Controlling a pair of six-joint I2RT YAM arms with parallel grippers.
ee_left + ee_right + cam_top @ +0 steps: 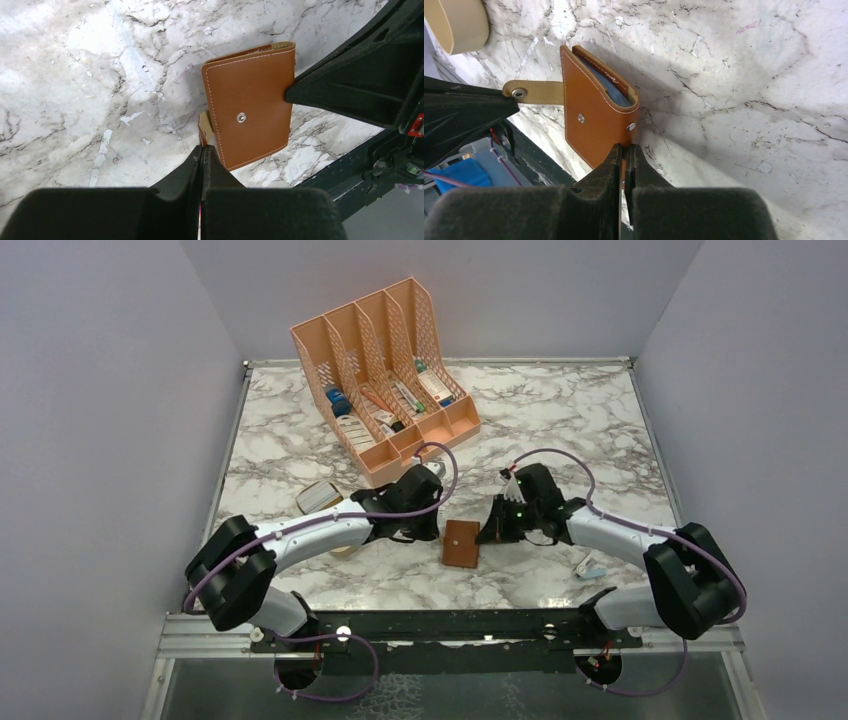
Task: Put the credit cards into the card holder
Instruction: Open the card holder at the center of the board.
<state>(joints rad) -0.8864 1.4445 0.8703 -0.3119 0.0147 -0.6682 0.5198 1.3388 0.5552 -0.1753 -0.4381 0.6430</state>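
Note:
The card holder (461,543) is a small brown wallet, folded shut, between my two grippers near the table's front. A pale blue-grey credit card (616,93) shows inside its open top edge. Its tan snap tab (538,92) sticks out unfastened toward the left gripper (202,148), which is shut with the tab's end pinched at its tips. The right gripper (624,148) is shut on the opposite edge of the card holder (591,120), beside a small stud. The card holder (250,107) faces up with its snap in the left wrist view.
A peach slotted desk organizer (385,370) with pens and small items stands at the back. A tan tape roll (320,498) lies partly under the left arm. A small pale blue-and-white item (590,566) lies by the right arm. Grey walls enclose the marble table (560,420).

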